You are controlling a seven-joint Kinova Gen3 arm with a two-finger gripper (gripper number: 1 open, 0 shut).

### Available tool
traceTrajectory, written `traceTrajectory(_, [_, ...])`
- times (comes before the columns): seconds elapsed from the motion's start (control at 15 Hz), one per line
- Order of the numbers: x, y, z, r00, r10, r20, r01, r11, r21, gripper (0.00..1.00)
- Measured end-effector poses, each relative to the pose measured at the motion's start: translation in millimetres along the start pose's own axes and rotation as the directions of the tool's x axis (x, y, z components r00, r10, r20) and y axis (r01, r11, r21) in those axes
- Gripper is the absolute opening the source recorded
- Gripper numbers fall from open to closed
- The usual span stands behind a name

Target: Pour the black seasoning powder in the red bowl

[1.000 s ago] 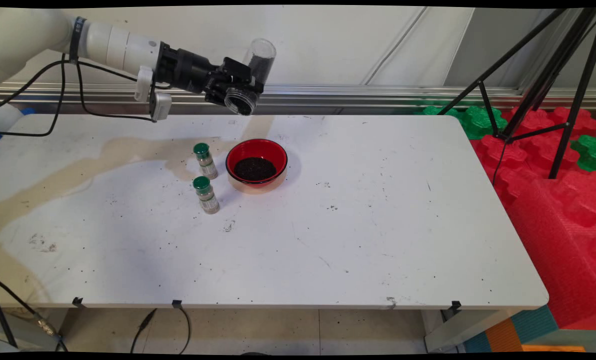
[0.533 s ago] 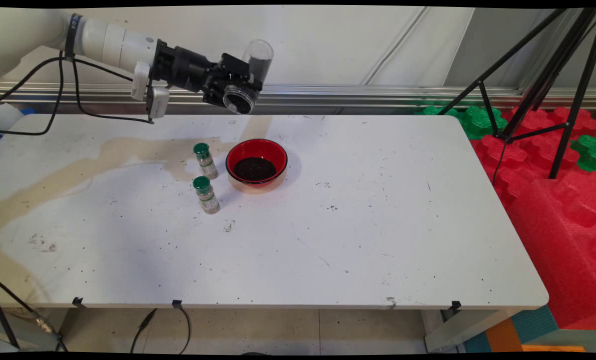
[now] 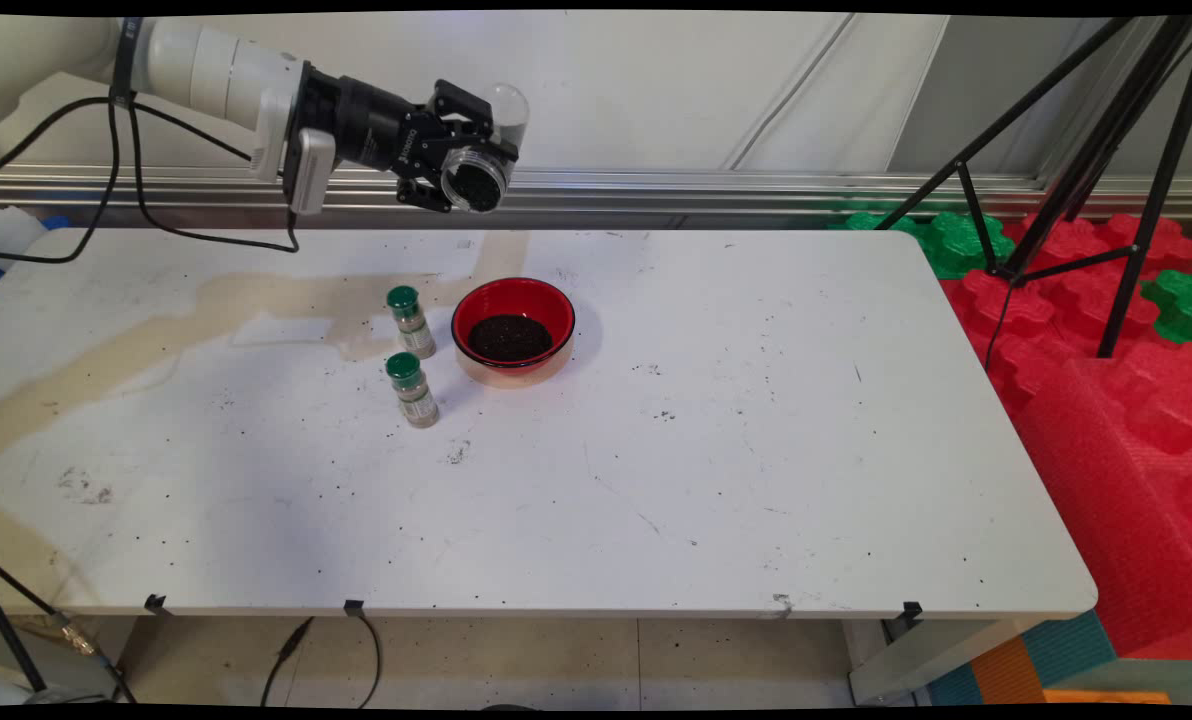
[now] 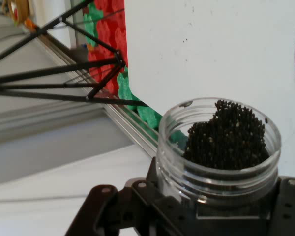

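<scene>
**Claw clamped on an open jar of dark grains**

Your claw (image 3: 461,165) grips a clear jar (image 3: 481,170) high above the bench (image 3: 756,450), tipped on its side. Rigid, slick plastic, probably light; hold its body. At 6 o'clock below: a red bowl (image 3: 513,325), with two green-capped bottles (image 3: 411,322) at its 9.

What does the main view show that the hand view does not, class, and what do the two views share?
Only the main view shows the two green-capped bottles standing left of the whole red bowl, and the arm with its cables. Only the hand view shows up close the dark grains heaped inside the jar. Both show the gripper shut on the clear jar, the white table, the tripod and the red and green foam mats.
</scene>
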Motion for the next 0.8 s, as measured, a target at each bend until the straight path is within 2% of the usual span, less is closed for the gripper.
traceTrajectory(0.2, [-3.0,-4.4,-5.6,0.99,-0.14,0.0,0.14,0.99,-0.004,0.0])
traceTrajectory(0.4, [-6.0,-9.2,-10.9,0.959,-0.283,-0.006,0.283,0.959,-0.008,0.0])
traceTrajectory(0.6, [-8.8,-14.4,-16.0,0.908,-0.419,-0.017,0.419,0.908,-0.011,0.0])
traceTrajectory(0.8, [-10.8,-19.4,-20.8,0.836,-0.547,-0.032,0.547,0.837,-0.02,0.0])
